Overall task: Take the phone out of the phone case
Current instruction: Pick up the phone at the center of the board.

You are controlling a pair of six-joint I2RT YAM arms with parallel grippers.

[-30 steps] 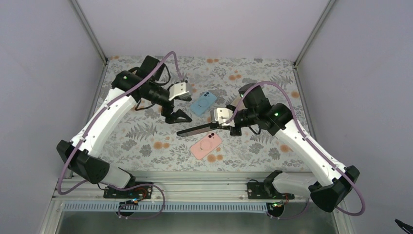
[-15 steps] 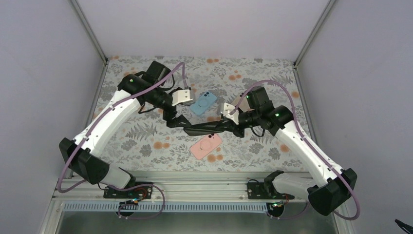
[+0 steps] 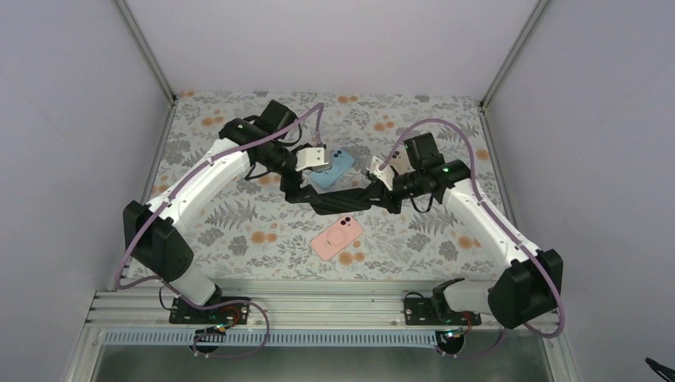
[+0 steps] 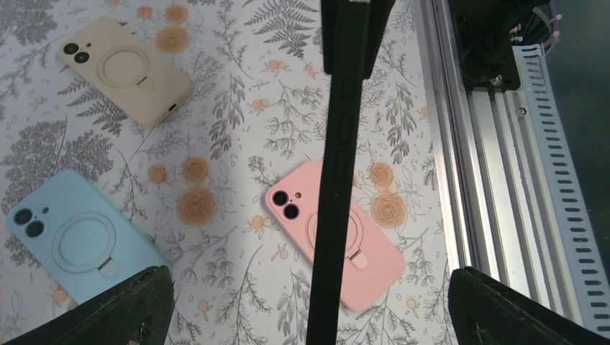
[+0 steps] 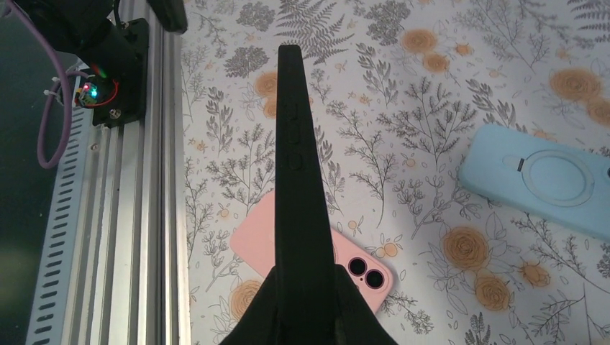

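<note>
Slim black cased phone [image 3: 342, 200]: held edge-on above centre of floral-print table [image 3: 223, 227], over pink ring-backed case [image 3: 337, 239].
Right gripper [image 5: 306, 302]: jaws pinched on phone's right end.
Left gripper [image 4: 313, 316]: jaws spread wide, other end flanked, untouched.
Pale blue case [image 3: 334, 169], beige case [image 4: 122, 68]: laid toward far edge.

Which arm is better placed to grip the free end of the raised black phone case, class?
Left. On the left arm the jaws stand open either side of the black phone case; on the right arm they are shut on its other end, holding it on edge.
</note>
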